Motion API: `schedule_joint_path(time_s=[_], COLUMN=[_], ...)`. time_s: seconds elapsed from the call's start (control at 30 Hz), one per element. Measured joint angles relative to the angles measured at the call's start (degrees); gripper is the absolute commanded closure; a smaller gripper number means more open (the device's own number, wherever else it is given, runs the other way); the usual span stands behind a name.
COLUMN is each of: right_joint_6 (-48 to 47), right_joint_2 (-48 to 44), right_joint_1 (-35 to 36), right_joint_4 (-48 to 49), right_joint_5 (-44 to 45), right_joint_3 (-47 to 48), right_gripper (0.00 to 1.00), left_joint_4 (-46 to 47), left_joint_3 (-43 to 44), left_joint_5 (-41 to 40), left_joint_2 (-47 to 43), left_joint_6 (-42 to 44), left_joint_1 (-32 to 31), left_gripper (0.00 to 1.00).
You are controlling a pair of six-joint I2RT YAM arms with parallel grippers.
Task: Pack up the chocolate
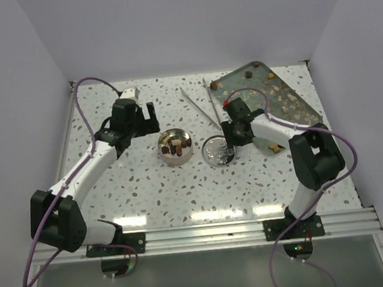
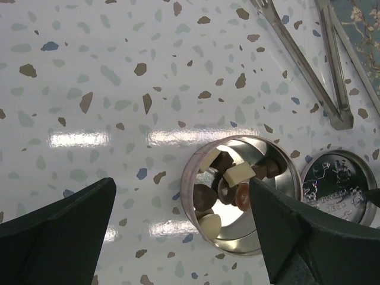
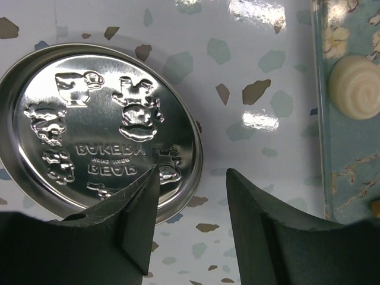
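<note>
speckled tabletop [image 1: 148, 188]: chocolate [image 2: 228, 178] sits in the open tin [image 1: 176, 147], left pincer [image 2: 183, 181] spread wide above. right pincer [image 3: 192, 172], half spread, straddles the edge of the lid [image 3: 101, 124], seemingly not pinching yet; next, clamp and cap the tin.

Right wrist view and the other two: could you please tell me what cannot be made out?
- Right wrist: the near rim of the lid, hidden behind the right gripper; contact cannot be told.
- Left wrist: the right side of the tin and the lid's lower part, covered by the left gripper.
- Top external: chocolate on the tray, too small to count.
</note>
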Motion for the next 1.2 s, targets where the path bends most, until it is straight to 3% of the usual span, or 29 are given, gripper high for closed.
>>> schedule_joint_path(time_s=[0.43, 0.7, 0.77, 1.0, 1.2], right_joint_6=[-0.26, -0.70, -0.94, -1.33, -1.84], right_joint_2=[2.97, 3.02, 3.02, 2.84, 2.58], right_joint_1=[-0.46, -1.29, -1.40, -2.10, -2.93], right_joint_4=[3.37, 4.74, 4.76, 2.86, -6.78], right_joint_5=[0.11, -0.15, 0.00, 0.09, 0.39], right_joint_3=[-1.88, -2.34, -2.34, -1.64, 4.72], right_gripper=[0.60, 0.86, 1.00, 1.00, 1.00], left_joint_4=[0.22, 0.83, 1.01, 5.33, 9.11], left_joint_3=[-0.28, -0.28, -0.28, 0.33, 4.55], left_joint_5=[1.79, 2.69, 3.15, 9.16, 18.49], left_joint_2=[-0.15, -0.15, -0.11, 1.64, 6.51], left_joint_6=[-0.57, -0.52, -0.44, 1.99, 4.00], left_joint_1=[-1.38, -2.47, -2.62, -4.20, -6.64], left_gripper=[0.00, 0.00, 0.00, 0.00, 0.00])
